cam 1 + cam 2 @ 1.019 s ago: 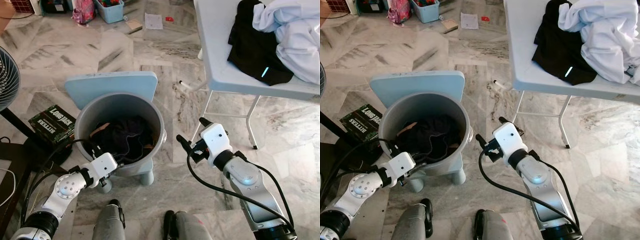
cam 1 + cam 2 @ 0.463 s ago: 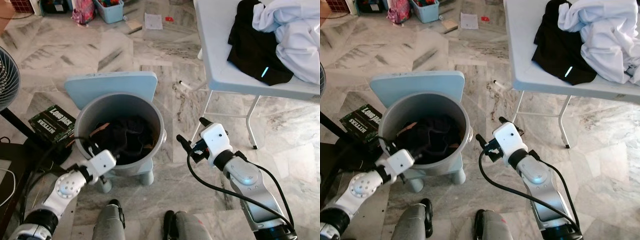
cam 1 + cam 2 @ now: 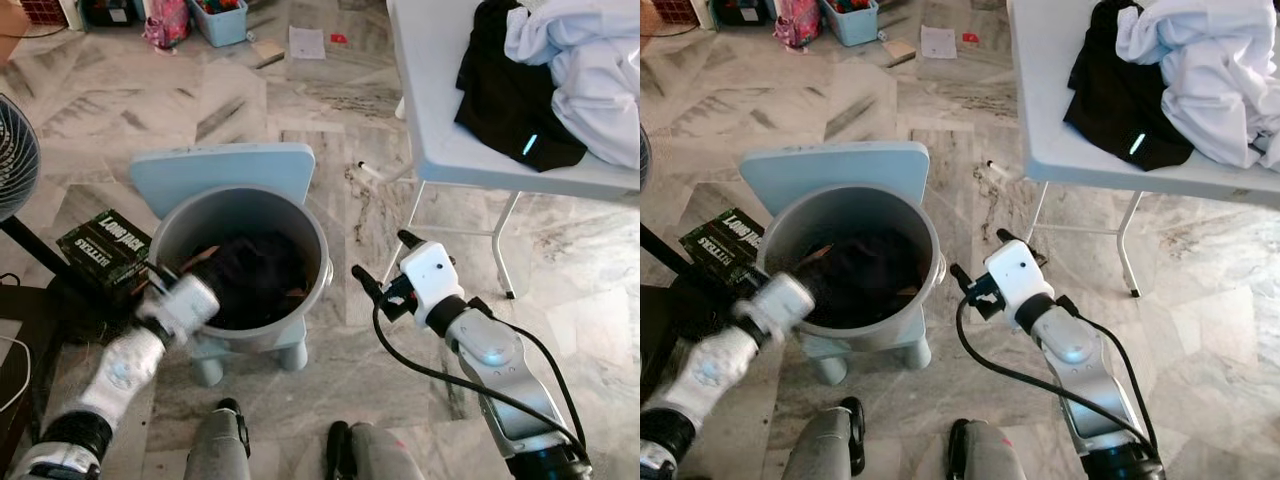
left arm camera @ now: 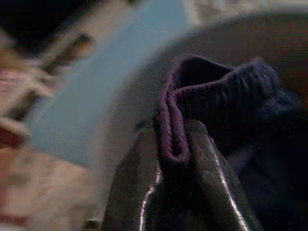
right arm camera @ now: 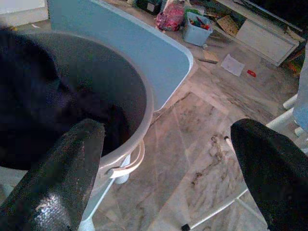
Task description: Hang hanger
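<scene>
Left gripper [image 4: 175, 159]: risen from below the grey bucket [image 3: 310, 235] rim to its edge, fingers clenched on dark knit garment [image 4: 226, 96]. Right gripper [image 5: 168, 178]: unmoved, fingers spread.

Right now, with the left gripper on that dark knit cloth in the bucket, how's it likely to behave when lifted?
Probably floppy: the dark knit cloth folds over itself where the left gripper pinches its ribbed edge. It may drag the rest of the pile up from the grey bucket. The knit looks thick, so likely a secure, non-slippery hold.
</scene>
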`<state>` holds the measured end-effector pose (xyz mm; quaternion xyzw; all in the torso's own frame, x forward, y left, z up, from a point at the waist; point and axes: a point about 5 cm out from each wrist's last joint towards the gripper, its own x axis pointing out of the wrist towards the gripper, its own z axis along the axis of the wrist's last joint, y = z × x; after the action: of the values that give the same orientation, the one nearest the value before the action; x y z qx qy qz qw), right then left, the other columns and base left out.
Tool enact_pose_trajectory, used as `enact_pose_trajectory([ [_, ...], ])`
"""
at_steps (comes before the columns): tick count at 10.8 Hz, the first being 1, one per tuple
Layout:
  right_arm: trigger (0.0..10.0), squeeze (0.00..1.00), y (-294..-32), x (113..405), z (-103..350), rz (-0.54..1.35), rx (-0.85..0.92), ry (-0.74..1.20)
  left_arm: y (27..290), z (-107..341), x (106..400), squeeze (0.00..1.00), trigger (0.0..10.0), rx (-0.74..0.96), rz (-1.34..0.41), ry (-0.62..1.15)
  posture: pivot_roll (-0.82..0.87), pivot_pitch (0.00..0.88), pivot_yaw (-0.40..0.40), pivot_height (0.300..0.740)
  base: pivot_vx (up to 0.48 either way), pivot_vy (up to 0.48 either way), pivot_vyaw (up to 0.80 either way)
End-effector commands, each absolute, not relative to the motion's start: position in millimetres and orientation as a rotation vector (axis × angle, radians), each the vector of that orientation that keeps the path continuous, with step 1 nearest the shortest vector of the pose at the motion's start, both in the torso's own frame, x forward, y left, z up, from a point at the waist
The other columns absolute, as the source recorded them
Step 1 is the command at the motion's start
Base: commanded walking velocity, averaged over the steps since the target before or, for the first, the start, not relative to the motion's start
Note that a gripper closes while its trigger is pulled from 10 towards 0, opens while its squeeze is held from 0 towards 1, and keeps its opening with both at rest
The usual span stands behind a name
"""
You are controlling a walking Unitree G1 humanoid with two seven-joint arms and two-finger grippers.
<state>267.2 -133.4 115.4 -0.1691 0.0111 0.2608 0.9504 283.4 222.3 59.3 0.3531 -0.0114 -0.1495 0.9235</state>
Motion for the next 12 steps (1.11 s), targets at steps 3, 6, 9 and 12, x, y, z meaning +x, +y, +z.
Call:
enact_pose_trajectory([
  [3,10.0,0.00,-131.0,271.0,115.3,0.525,-0.343,0.009,214.9,75.6,282.8,0.00,0.0,0.624,-0.135,-0.130,-0.02,0.153,-0.109,0.740,0.000,0.000,0.00],
  [6,10.0,0.00,-130.7,272.2,114.7,0.515,-0.340,0.003,188.0,75.2,269.9,0.00,0.0,0.484,-0.150,-0.104,-0.01,0.148,-0.099,0.740,0.000,0.000,0.00],
  [9,10.0,0.00,-127.3,275.8,114.6,0.510,-0.335,-0.010,176.3,77.3,259.5,0.00,0.0,0.445,-0.159,-0.070,0.00,0.136,-0.098,0.740,0.000,0.000,0.00],
  [12,10.0,0.00,-125.6,284.8,118.9,0.446,-0.266,-0.060,164.9,103.5,264.0,0.00,0.0,0.445,-0.127,-0.165,0.03,0.083,-0.086,0.740,0.000,0.000,0.00],
])
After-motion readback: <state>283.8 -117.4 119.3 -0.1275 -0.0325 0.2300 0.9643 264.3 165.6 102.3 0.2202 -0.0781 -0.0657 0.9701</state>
